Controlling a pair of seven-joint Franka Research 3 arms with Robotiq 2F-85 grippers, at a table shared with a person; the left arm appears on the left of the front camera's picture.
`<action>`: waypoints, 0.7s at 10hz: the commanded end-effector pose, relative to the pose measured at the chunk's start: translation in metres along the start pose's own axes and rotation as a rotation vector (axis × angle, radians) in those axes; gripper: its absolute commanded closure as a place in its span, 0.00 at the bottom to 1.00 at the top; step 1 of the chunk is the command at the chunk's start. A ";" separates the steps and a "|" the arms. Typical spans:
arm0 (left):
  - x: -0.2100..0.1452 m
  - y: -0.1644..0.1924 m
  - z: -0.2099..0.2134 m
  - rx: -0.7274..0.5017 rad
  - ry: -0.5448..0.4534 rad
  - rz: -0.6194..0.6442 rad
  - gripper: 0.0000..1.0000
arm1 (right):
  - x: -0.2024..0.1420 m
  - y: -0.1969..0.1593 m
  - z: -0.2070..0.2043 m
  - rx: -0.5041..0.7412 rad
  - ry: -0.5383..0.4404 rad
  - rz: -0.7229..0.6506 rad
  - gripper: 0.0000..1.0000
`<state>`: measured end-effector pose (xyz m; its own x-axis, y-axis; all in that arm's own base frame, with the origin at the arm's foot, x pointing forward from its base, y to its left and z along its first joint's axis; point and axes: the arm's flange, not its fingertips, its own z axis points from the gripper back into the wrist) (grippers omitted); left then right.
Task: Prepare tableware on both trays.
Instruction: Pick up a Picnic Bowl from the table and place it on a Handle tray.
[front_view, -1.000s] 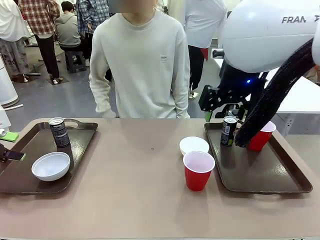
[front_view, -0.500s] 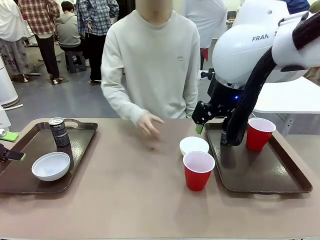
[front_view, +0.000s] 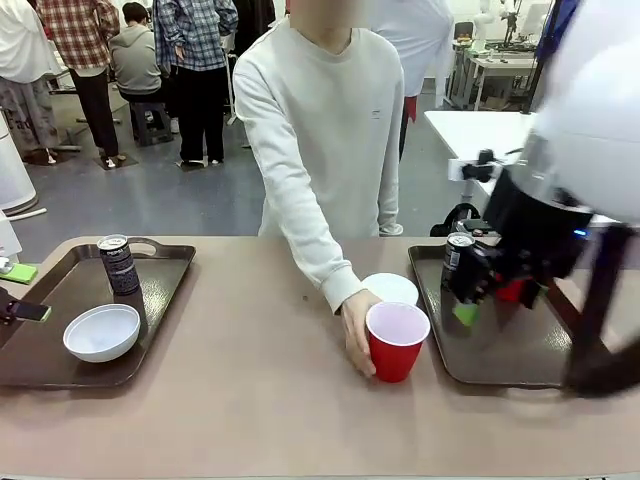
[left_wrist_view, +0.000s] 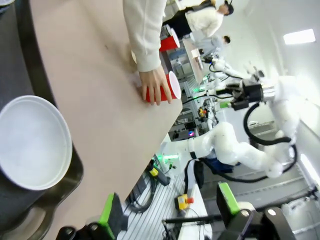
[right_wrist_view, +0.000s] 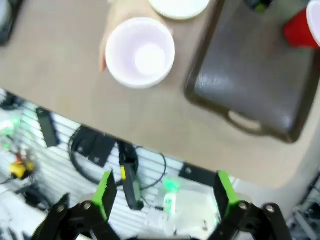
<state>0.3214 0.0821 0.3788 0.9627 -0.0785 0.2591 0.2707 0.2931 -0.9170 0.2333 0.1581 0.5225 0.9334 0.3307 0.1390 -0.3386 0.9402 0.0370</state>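
Tableware is spread across the table (front_view: 250, 400), some of it on trays and some on the bare top. At my far left, the left tray (front_view: 165, 285) holds a slim dark can (front_view: 118, 265), upright near the handle cutout (front_view: 143, 243) on the far side. A small white bowl (front_view: 102, 332) sits nearer to me, apart from the can. My left gripper (left_wrist_view: 165, 205) hangs by that tray's outer left edge. Its green-padded fingers (left_wrist_view: 107, 216) are spread wide with nothing between them, and the bowl lies just ahead of it.

In the middle of the table a red cup (front_view: 397, 342) with a white inside stands upright. The person's hand (front_view: 354, 330) is wrapped around its left side, and the pale sleeve (front_view: 300, 220) reaches in from the far edge. Just behind the cup the second white bowl (front_view: 388, 289) sits on the table, close beside the right tray's rim and not in the tray.

The right tray (front_view: 500, 355) carries the second can (front_view: 456, 262), upright at its far left corner. Beside it is the second red cup (front_view: 515, 291), partly hidden behind my right arm. My right gripper (right_wrist_view: 164, 192) hangs in the air on that tray's side of the table, with its fingers spread apart and empty.
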 end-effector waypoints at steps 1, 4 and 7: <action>-0.003 0.000 0.003 -0.007 0.005 -0.017 0.00 | 0.002 -0.008 -0.011 0.049 0.020 -0.001 0.00; -0.003 0.000 0.003 -0.007 0.005 -0.017 0.00 | 0.011 -0.010 -0.022 0.064 0.039 -0.007 0.00; -0.003 0.000 0.003 -0.007 0.005 -0.017 0.00 | 0.075 -0.015 -0.036 0.050 -0.010 -0.206 0.00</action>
<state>0.3213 0.0820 0.3788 0.9626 -0.0786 0.2593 0.2710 0.2930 -0.9169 0.2792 0.1550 0.4975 0.9651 0.2335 0.1183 -0.2447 0.9654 0.0907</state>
